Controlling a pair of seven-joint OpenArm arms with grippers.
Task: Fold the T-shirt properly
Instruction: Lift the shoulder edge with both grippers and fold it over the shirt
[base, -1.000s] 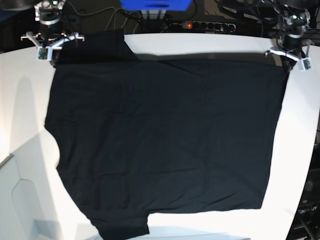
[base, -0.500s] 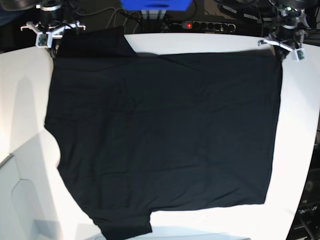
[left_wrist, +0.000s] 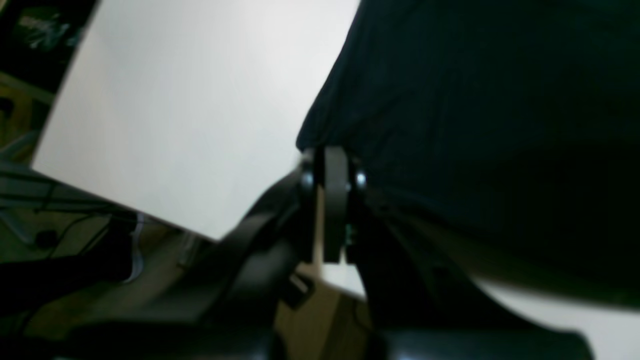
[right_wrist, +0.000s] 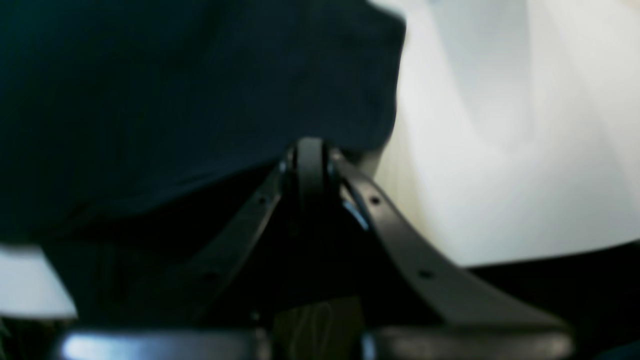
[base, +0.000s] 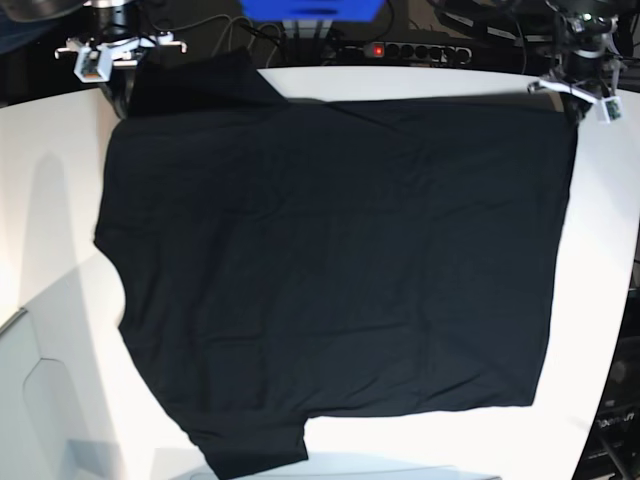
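Observation:
The black T-shirt lies spread on the white table, plain side up; no print or tag shows. My left gripper is at the shirt's far right corner. In the left wrist view it is shut on the shirt's edge, which is raised off the table. My right gripper is at the far left sleeve corner. In the right wrist view it is shut on the cloth, which hangs lifted there.
A power strip with a red light, a blue box and cables sit behind the table's far edge. The table's edge curves inward at the near left. White tabletop shows beside both held corners.
Both grippers have moved toward the far edge with the shirt corners in them. The shirt's far edge has been drawn back and slightly right, and the cloth lies tauter.

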